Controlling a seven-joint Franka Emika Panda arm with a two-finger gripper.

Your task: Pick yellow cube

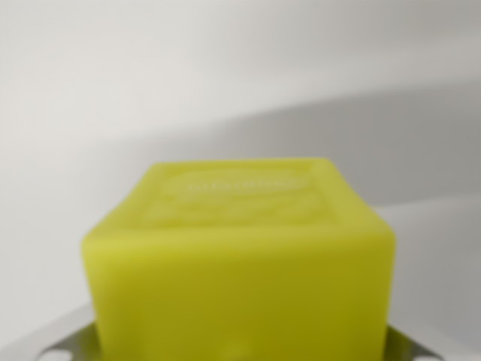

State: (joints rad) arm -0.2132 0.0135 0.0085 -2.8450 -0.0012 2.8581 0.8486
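A pale, plain white background (pixel 150 68) fills most of the wrist view, with a soft grey shadow band (pixel 391 135) curving across it from the middle toward the wrist view's right. Whether this backdrop is a wall or a surface cannot be told; it is featureless and out of focus.

The yellow cube (pixel 240 278) takes up the lower centre of the view, very close to the camera and blurred. Its front face runs down out of the bottom edge of the picture, and its top face shows a raised or embossed pattern too soft to read. The cube sits level, facing the camera squarely.

Grey metal parts of the tool (pixel 52 342) peek out at the bottom corners, just beside and below the cube, on both sides. Its fingertips are hidden behind the cube, so I cannot tell if it is clenched on the cube or released.
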